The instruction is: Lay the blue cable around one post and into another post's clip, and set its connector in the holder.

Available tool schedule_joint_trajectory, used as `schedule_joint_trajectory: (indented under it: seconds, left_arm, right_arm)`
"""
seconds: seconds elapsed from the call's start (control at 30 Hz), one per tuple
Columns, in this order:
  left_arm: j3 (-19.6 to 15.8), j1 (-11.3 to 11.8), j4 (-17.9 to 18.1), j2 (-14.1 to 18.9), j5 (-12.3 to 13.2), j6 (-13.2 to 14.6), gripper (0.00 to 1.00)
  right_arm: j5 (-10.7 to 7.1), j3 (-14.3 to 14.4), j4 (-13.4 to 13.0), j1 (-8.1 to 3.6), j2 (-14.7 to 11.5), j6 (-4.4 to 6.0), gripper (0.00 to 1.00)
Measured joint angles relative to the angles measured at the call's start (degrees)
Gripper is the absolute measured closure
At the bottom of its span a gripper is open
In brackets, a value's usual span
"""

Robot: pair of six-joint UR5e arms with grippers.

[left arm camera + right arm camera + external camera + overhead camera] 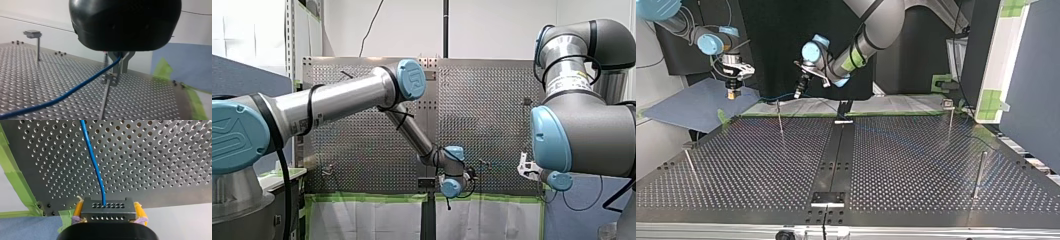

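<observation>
Top view, far left: the right claw [733,91] hangs just beyond the desk's [916,165] far corner, over a blue sheet [691,107]. Its yellow pads are pinched on the connector [108,210], a grey block w/ rows of holes, held square btwn them. The blue cable [96,167] leaves the connector's face and runs straight ahead over the perforated plate.

Moving right: the cable spans across to the left claw [799,93], passing a thin post [780,117] near the desk's far edge. The left claw's metal fingers are closed on the cable mid-run, not at its end.

Key relation, left wrist view: the post's clip [110,80] sits just under the fingertips, and the cable isn't in it yet. From the pinch, the cable's long axis slants down and away across the desk. So the left arm is the nearer one. Judgement: a short drop should seat the cable. The holder can't be picked out for sure.
</observation>
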Motion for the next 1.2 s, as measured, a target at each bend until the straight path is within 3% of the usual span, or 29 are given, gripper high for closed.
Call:
schedule_joint_trajectory:
  seconds: [0.37, 0.77, 1.2]
  left_arm:
    - [1.77, 0.33, -1.66, -1.06, 0.31, -0.82, 1.0]
    - [2.39, 2.47, -2.02, -1.06, 1.15, -1.04, 1.0]
    - [2.71, 2.64, -1.91, -1.09, 2.9, -0.67, 1.0]
  right_arm:
    - [-0.05, 0.0, 0.08, 0.1, 0.0, -0.07, 1.0]
    - [0.17, 0.01, -0.23, -0.5, 0.05, 0.68, 1.0]
    - [-0.1, -0.01, -0.42, -0.25, 0.0, -0.01, 1.0]
